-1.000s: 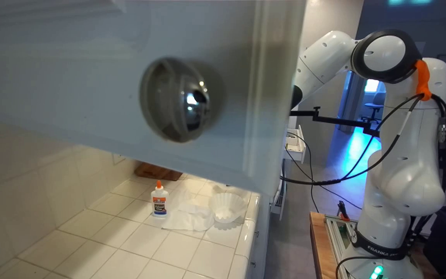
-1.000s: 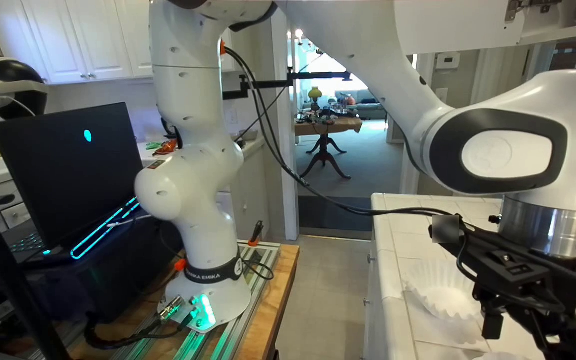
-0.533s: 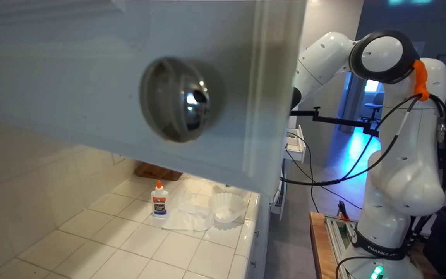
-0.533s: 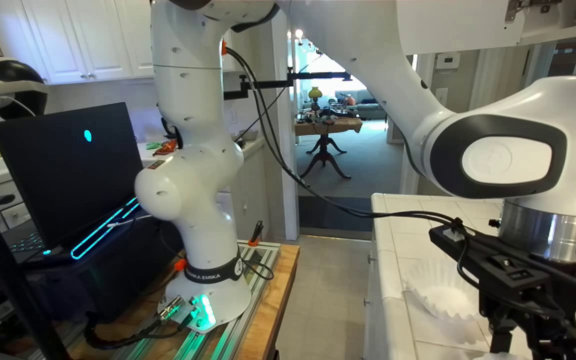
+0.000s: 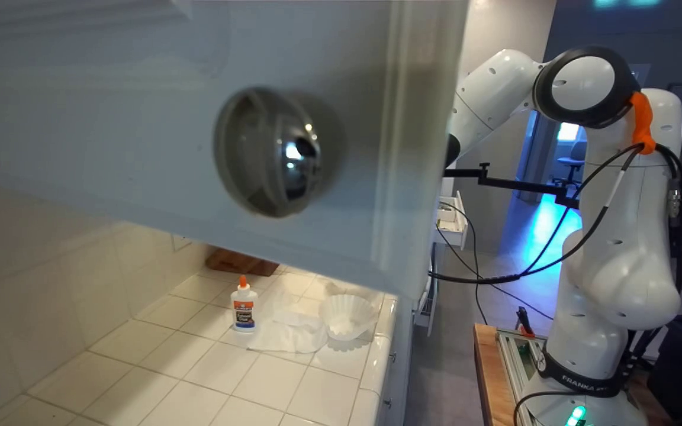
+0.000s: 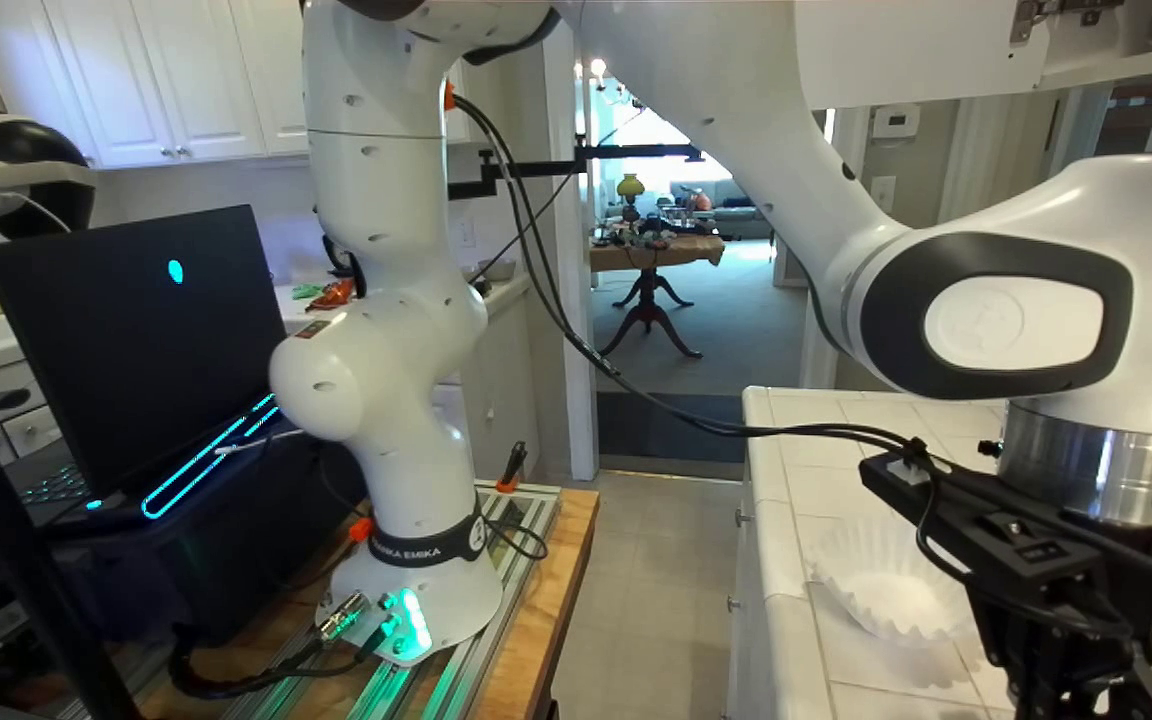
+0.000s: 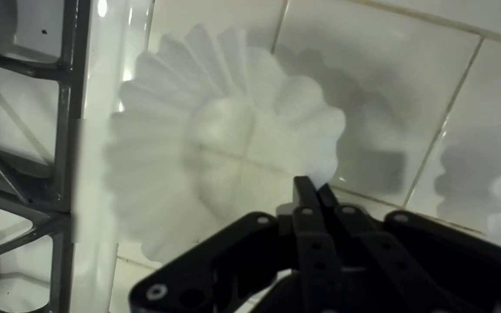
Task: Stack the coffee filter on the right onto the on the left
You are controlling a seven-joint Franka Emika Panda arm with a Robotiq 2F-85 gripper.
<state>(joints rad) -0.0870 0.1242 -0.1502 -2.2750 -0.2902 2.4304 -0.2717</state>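
Beside the stove (image 7: 68,130), on the bench (image 7: 407,65), the coffee filter (image 7: 233,130) is pinched at its rim by the hand (image 7: 315,186) (a good spot). The filter, likely light and soft, could easily be crushed.

In an exterior view, an orange-capped white glue bottle (image 5: 244,307) stands upright on the tiled worktop (image 5: 205,384), a brown wooden board (image 5: 240,262) behind it, and a cabinet door (image 5: 140,124) with a shiny round knob (image 5: 267,152) fills the upper left. In an exterior view, an open laptop (image 6: 136,350) shows, and a yellow-green lamp (image 6: 630,186) far beyond; the wrist view has a dark stove grate (image 7: 73,52) at left.
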